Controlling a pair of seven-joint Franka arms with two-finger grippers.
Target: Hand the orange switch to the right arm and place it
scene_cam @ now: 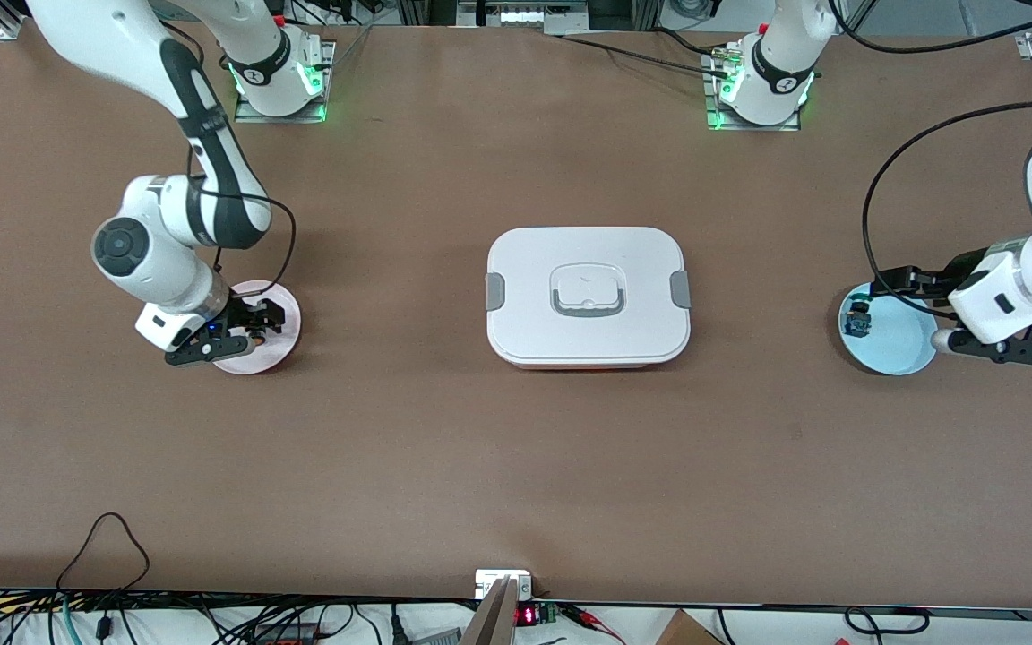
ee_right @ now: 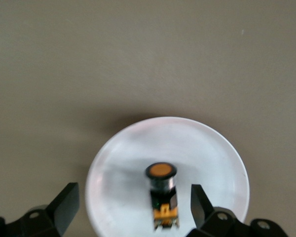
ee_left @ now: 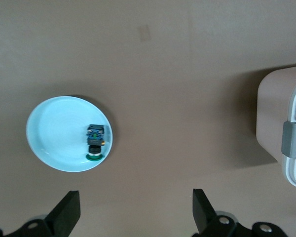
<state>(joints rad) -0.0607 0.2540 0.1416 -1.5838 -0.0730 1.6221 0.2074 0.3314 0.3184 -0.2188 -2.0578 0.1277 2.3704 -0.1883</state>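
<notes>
The orange switch [ee_right: 162, 190], a small black body with a round orange cap, lies on its side on the pale pink plate [ee_right: 207, 148]. In the front view the switch [scene_cam: 258, 336] is mostly hidden under the right hand. My right gripper [scene_cam: 249, 331] is open low over this plate [scene_cam: 256, 360] at the right arm's end of the table. In the right wrist view its fingers [ee_right: 133, 205] stand apart on either side of the switch without touching it. My left gripper [scene_cam: 906, 315] is open and empty over the blue plate's edge [ee_left: 135, 207].
A light blue plate [scene_cam: 892, 345] at the left arm's end holds a small blue-and-green part [scene_cam: 856, 321]; both show in the left wrist view, the plate [ee_left: 54, 133] and the part [ee_left: 95, 140]. A white lidded box [scene_cam: 588, 296] sits mid-table.
</notes>
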